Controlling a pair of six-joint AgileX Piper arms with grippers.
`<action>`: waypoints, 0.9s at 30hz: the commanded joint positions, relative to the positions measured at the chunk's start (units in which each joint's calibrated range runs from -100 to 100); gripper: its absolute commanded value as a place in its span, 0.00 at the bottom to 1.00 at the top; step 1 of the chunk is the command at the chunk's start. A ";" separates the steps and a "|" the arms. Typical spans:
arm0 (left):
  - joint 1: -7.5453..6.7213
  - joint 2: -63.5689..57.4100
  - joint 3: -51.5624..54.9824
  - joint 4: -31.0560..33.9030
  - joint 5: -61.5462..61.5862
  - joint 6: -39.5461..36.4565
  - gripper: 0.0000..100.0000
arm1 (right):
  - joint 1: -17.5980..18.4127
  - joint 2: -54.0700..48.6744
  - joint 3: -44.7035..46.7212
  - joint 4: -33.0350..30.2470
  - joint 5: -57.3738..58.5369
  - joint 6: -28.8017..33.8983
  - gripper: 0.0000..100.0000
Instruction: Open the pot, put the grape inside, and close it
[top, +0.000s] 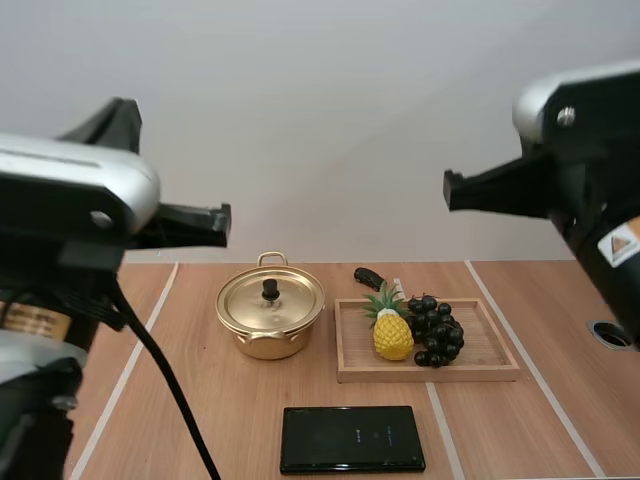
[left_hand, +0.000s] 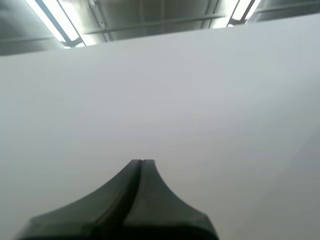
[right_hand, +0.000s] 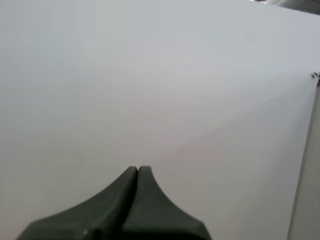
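Observation:
A gold pot (top: 270, 318) stands on the wooden table with its lid (top: 271, 298) on, a black knob in the lid's middle. To its right a wooden tray (top: 350, 352) holds a dark bunch of grapes (top: 437, 328) and a yellow toy pineapple (top: 392, 330). My left gripper (top: 224, 224) hangs high above the table's left side, my right gripper (top: 450, 190) high at the right, both far from the pot. In the wrist views the left gripper (left_hand: 141, 162) and the right gripper (right_hand: 137, 168) each show as one dark wedge, fingers together, holding nothing.
A black handle (top: 368, 279) lies at the tray's far edge. A black flat pack (top: 351, 438) rests near the table's front edge. A round hole (top: 611, 334) sits in the table at the far right. White lines cross the tabletop.

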 joint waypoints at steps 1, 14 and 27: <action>-0.24 3.87 -9.19 -1.24 4.47 -0.14 0.00 | -0.14 5.95 -11.08 0.34 14.72 4.92 0.00; -0.16 28.89 -44.85 -1.24 35.61 -3.97 0.00 | -0.14 31.00 -51.88 -1.42 50.47 8.07 0.00; -0.16 51.45 -68.13 -1.12 73.86 -5.86 0.00 | -0.14 49.16 -67.72 -1.31 76.96 7.97 0.00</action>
